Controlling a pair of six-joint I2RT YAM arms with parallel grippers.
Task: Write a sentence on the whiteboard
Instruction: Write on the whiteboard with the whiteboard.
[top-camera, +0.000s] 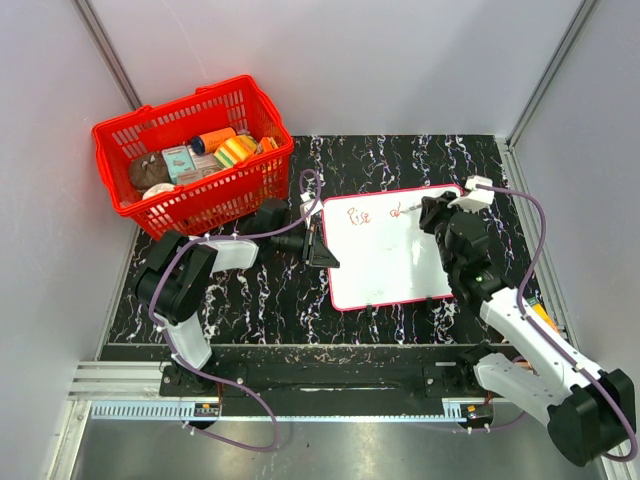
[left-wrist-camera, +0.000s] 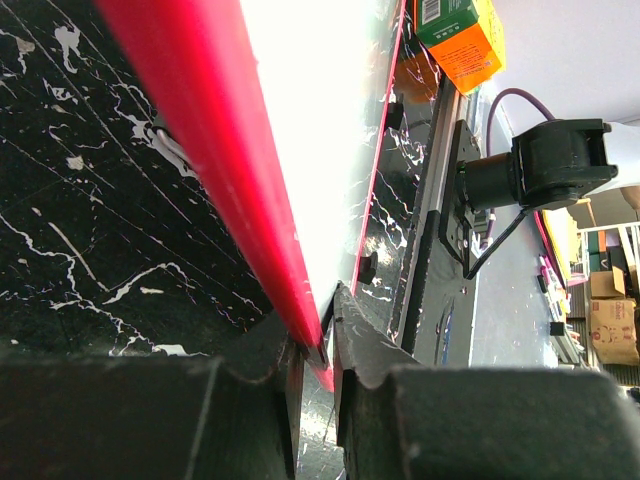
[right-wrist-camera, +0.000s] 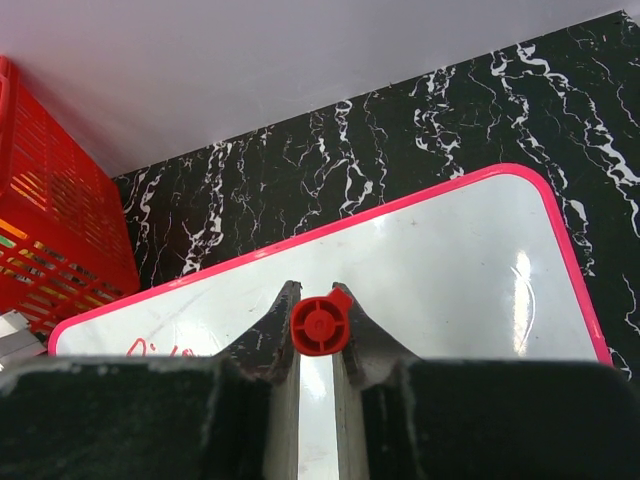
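We have the right gripper (top-camera: 428, 212) clamped on a red marker (right-wrist-camera: 320, 326), which hangs tip-down over the far part of the whiteboard (top-camera: 390, 265). The sentence (top-camera: 365, 215) lies directly to this gripper's left: one short line of red letters, the last mark just beside the marker tip. We judge it unfinished.

The relation that matters is the board's long axis. It runs crosswise in front of both arms, slightly slanted, and the writing follows it toward the right gripper. To that gripper's right only a short strip of white remains before the rounded corner. The large blank area lies behind it, toward the arm bases. Any further words, we think, call for a new line closer in.

The left gripper (top-camera: 322, 247) is closed on the board's pink edge at the end farthest from the marker. The right arm is the nearer one to the writing.

The overhead view alone shows the letters in full and the red basket (top-camera: 130, 135) well off beyond the left gripper. The left wrist view shows what the overhead cannot: the fingers (left-wrist-camera: 365, 350) pinching the rim, with that edge apparently raised off the black table (left-wrist-camera: 90, 250). The right wrist view shows only the marker's butt end between the fingers; the tip is hidden, so we cannot tell whether it touches the board.
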